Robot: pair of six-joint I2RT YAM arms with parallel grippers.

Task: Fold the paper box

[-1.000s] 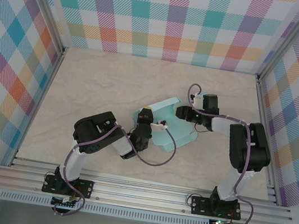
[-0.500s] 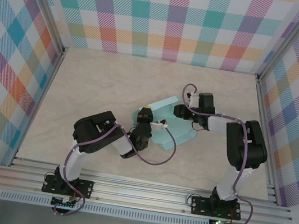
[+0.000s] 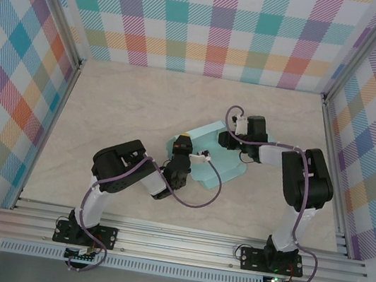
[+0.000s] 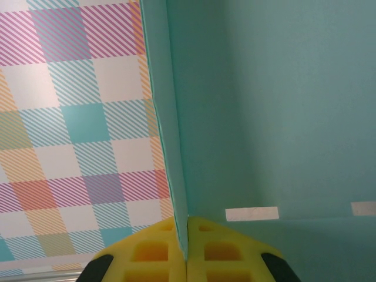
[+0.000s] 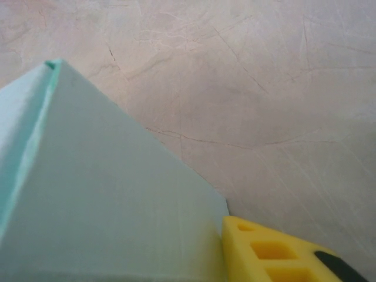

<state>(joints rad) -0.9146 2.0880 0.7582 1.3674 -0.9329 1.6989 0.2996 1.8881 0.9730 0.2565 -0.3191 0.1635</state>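
The teal paper box [image 3: 215, 161] lies partly folded on the table's middle, between my two arms. My left gripper [image 3: 184, 149] sits at the box's left side. In the left wrist view its yellow pads [image 4: 153, 252] are pressed together on a thin upright teal wall [image 4: 170, 147] of the box. My right gripper [image 3: 227, 139] is at the box's far edge. In the right wrist view a teal panel [image 5: 106, 200] lies against the inner face of one yellow finger [image 5: 264, 252], and the other finger is hidden behind the panel.
A beige marbled tabletop [image 3: 129, 103] is ringed by plaid walls [image 3: 214, 23] and aluminium posts [image 3: 334, 146]. A metal rail [image 3: 179, 243] runs along the near edge by the arm bases. A purple cable [image 3: 197, 196] loops from the left wrist.
My right gripper has slid a little left and farther back along the box's far edge, and its jaws have narrowed. The left arm and its grip are unchanged.
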